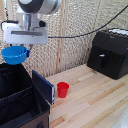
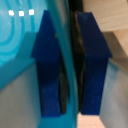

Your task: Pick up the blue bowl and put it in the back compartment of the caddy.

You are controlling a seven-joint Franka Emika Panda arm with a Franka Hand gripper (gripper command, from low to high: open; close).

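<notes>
At the exterior view's left, the gripper [image 1: 23, 48] hangs from the arm [image 1: 36, 7] with the blue bowl [image 1: 14, 55] held up in the air. The bowl sits just under the gripper's pale body, tilted little if at all, and it is clear of everything below. Directly under it lies the caddy [image 1: 22, 107], a large black fabric box with dividers; the section below the bowl is the back compartment [image 1: 11, 80], and the bowl is above it, not inside it. A blue-faced panel [image 1: 44, 86] stands up along the caddy's side toward the exterior view's right.

The wrist view shows the hold close up: two dark blue fingers [image 2: 50, 65] stand close together with the bowl's thin rim [image 2: 67, 55] pinched between them, one finger inside the bowl and one outside. The jaws are nearly closed, parted only by the wall of the bowl.

Just beside the panel, a small red cup [image 1: 62, 89] stands upright on the wooden table [image 1: 95, 100]. Farther to the exterior view's right, a black boxy appliance [image 1: 107, 53] sits at the back of the table against the woven wall [image 1: 75, 20], well apart from the cup.
</notes>
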